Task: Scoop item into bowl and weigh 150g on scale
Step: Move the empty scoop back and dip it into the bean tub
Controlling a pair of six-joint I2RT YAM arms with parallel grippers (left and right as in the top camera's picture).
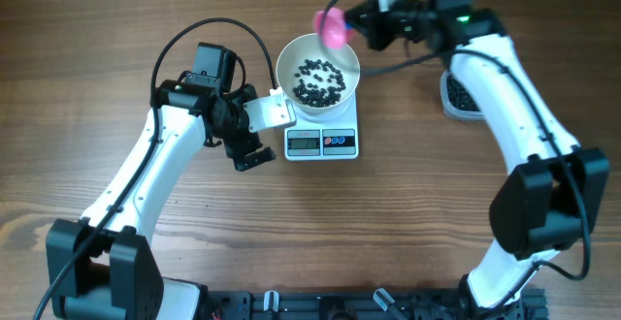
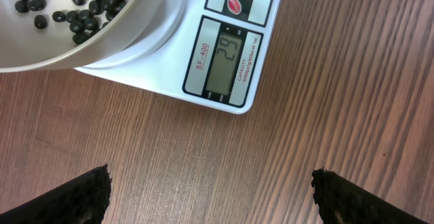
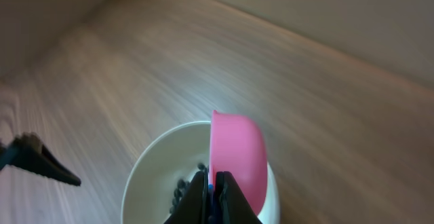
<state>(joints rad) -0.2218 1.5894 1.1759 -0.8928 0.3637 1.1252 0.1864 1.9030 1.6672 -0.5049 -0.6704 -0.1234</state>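
In the far half of the desk, about midway along it: the bowl (image 1: 287,60) sits squarely on the scale (image 1: 322,143), and its rim overhangs the platform.
Beads: a thin, scattered layer of beads (image 1: 318,80) covers the bottom of the bowl. More lie in the clear tub (image 1: 454,95) toward the right edge, partly hidden under the right arm.
Display: in the left wrist view the display (image 2: 227,64) appears to read 29, so I judge the weighing well short of its target.
Right fingers: the right fingers (image 3: 201,195) are clenched on the handle of the pink scoop (image 1: 332,27). It hangs tipped on edge just above the far rim of the bowl. I cannot tell whether any beads remain in its cup.
Left fingers: the left fingers (image 2: 71,200) are spread wide and grasp nothing. They hover over bare wood on the near-left side of the scale, apart from it.
Step in hand: probably carrying the scoop back to the tub after a pour, with many more trips to the tub to come.
How the beads will handle: likely light, hard and smooth, so they roll and bounce. A quick pour could send some over the rim.
How the bowl will handle: stiff and slick, resting loose on the scale. Any push would disturb the reading, so it is best left untouched.
Where to take hold: the scoop by its handle, gripped firmly and with the cup carried level between tub and bowl.
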